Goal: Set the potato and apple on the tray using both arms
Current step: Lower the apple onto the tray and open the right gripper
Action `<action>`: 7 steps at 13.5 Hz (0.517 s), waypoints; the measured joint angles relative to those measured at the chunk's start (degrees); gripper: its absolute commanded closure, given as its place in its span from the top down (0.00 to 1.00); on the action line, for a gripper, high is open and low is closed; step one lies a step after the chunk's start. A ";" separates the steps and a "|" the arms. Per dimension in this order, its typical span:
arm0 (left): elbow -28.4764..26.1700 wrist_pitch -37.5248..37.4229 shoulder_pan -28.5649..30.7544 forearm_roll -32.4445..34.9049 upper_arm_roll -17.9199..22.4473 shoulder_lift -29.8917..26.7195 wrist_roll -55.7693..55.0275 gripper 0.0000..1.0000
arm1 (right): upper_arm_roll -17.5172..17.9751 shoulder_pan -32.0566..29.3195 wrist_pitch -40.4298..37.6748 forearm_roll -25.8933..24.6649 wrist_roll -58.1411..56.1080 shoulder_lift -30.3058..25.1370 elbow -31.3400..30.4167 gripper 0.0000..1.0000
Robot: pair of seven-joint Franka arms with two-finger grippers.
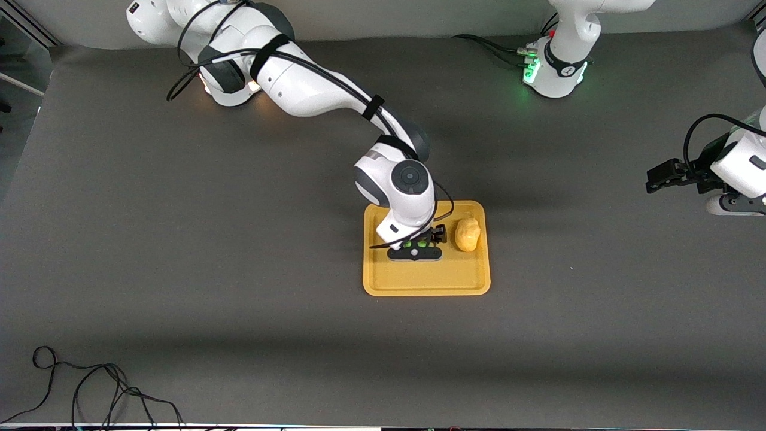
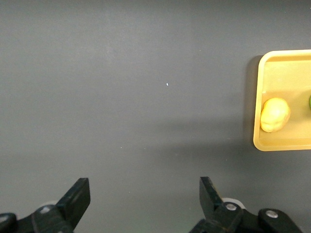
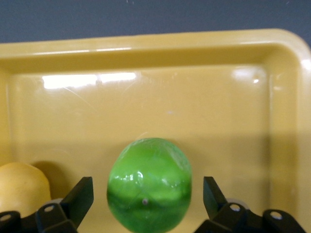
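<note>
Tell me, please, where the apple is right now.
The apple sits on the tray, beside the potato, between the open fingers of the right gripper.

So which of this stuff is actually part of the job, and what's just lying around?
Part of the job:
tray
potato, on the tray
apple, on the tray between the open right hand
left hand, open, waiting over bare table

Lying about:
loose black cable

Dark grey table (image 1: pixel 239 269), yellow-orange tray (image 1: pixel 426 282) lying mid-table, black cable (image 1: pixel 90 389) coiled at its near edge
</note>
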 measured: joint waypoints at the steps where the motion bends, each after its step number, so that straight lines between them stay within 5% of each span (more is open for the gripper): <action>1: 0.00 -0.01 0.00 0.00 0.00 -0.01 0.00 1.00 | -0.10 -0.04 -2.43 -0.01 0.01 -1.38 0.92 1.00; 7: 0.00 -0.03 -0.01 0.03 -0.07 -0.07 0.05 1.00 | -0.82 -5.92 -24.86 -0.29 -3.99 -19.37 2.42 1.00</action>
